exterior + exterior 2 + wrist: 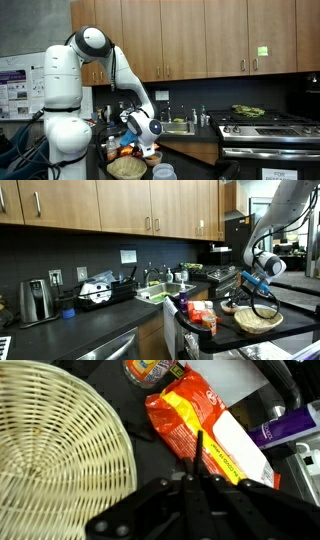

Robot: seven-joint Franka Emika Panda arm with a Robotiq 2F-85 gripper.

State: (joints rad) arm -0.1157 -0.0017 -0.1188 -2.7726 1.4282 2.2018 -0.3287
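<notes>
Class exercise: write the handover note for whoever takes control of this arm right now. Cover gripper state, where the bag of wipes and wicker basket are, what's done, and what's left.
Gripper: fingers look shut on a thin black thing, poised beside the orange bag of wipes.
Bag: lying flat on the dark counter, beside the wicker basket, not in it.
Done: gripper placed beside the bag.
Left: bag not yet gripped or lifted.

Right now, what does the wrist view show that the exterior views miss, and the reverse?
Only the wrist view: the print on the orange bag of wipes and the jaws shut on a thin black thing beside the bag. Only the exterior views: the wooden cabinets, the sink, the stove and the white arm. Shared: the wicker basket, the bag and the purple-labelled bottle near it.
</notes>
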